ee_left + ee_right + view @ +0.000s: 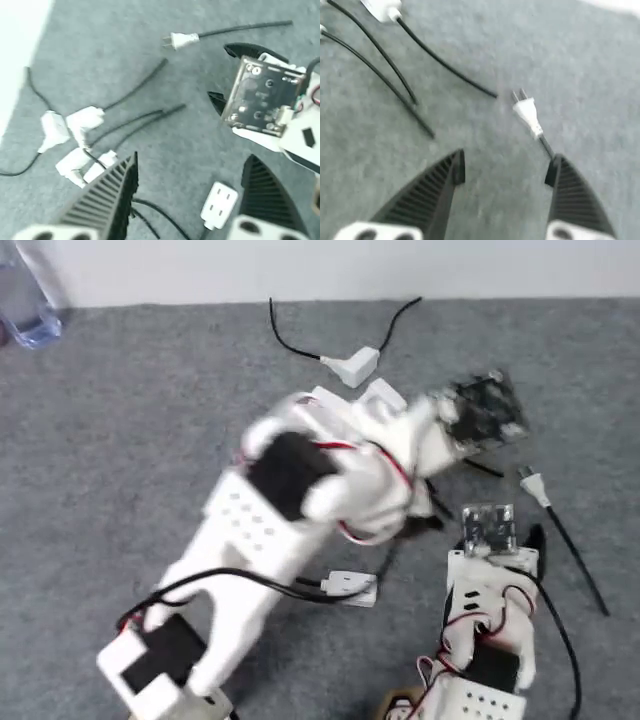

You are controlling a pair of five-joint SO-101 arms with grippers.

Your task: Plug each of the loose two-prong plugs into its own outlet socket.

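Both are spread wide with nothing in them: left gripper [192, 160], right gripper [507, 160]. One loose two-prong plug [533, 483] lies on the carpet [120, 440] around 3 o'clock, and an outlet socket [350, 587] is near 6.

Both of my arms are white printed plastic with black servo blocks at the joints. The left arm [250, 530] has red and black wires looping along it, and the right arm [490, 650] has red, white and black ones. Each wrist carries a small bare circuit board [488, 525], probably the camera, though it's blurry. The left gripper [192, 162] and right gripper [507, 159] have black ribbed wedge fingers [112, 192] on white bases.
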